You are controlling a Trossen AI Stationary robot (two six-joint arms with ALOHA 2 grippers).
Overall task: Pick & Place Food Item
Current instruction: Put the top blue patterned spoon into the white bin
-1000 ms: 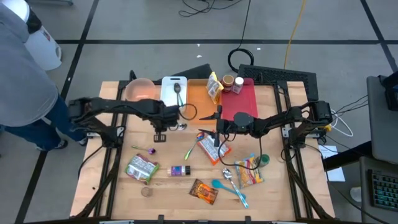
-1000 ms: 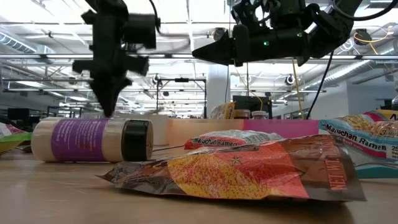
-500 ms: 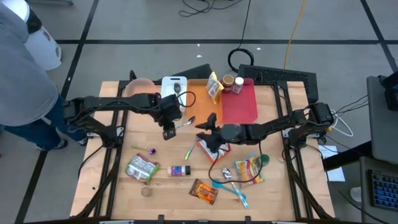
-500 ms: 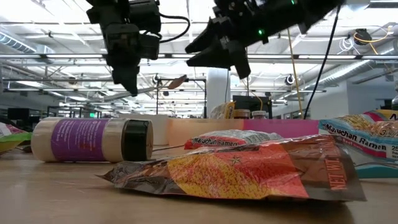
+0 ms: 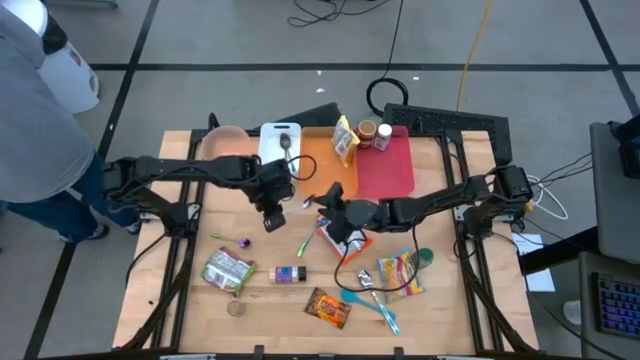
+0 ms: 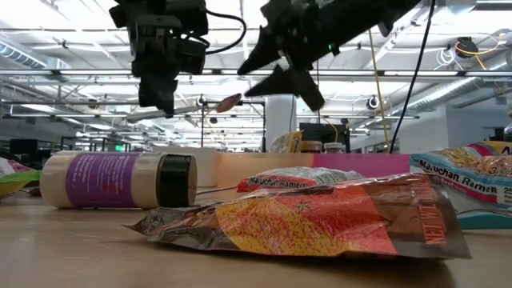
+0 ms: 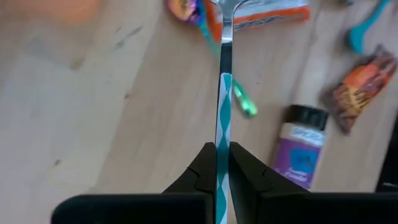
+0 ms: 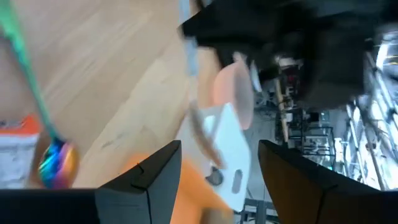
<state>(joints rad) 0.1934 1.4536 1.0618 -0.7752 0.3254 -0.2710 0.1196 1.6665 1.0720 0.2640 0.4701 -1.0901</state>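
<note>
The left gripper [image 7: 222, 163] pinches a spoon [image 7: 222, 106] by its striped handle, held above the table's middle, while the right gripper [image 5: 330, 200], fingers spread, hangs just right of it; the spoon looks light, stiff and slippery, best gripped mid-handle.

Your left pincer [image 7: 222, 163] is black, and the spoon [image 7: 222, 106] it holds has a teal-and-white zigzag handle with a silver neck. Beside that spoon lies a jar [image 7: 300, 154] with a purple label and black cap. The tabletop [image 5: 180, 270] is pale wood. Near the jar you see an orange-red snack bag [image 6: 320, 220], a green packet [image 5: 227, 269] and a teal spoon [image 5: 366, 305].
</note>
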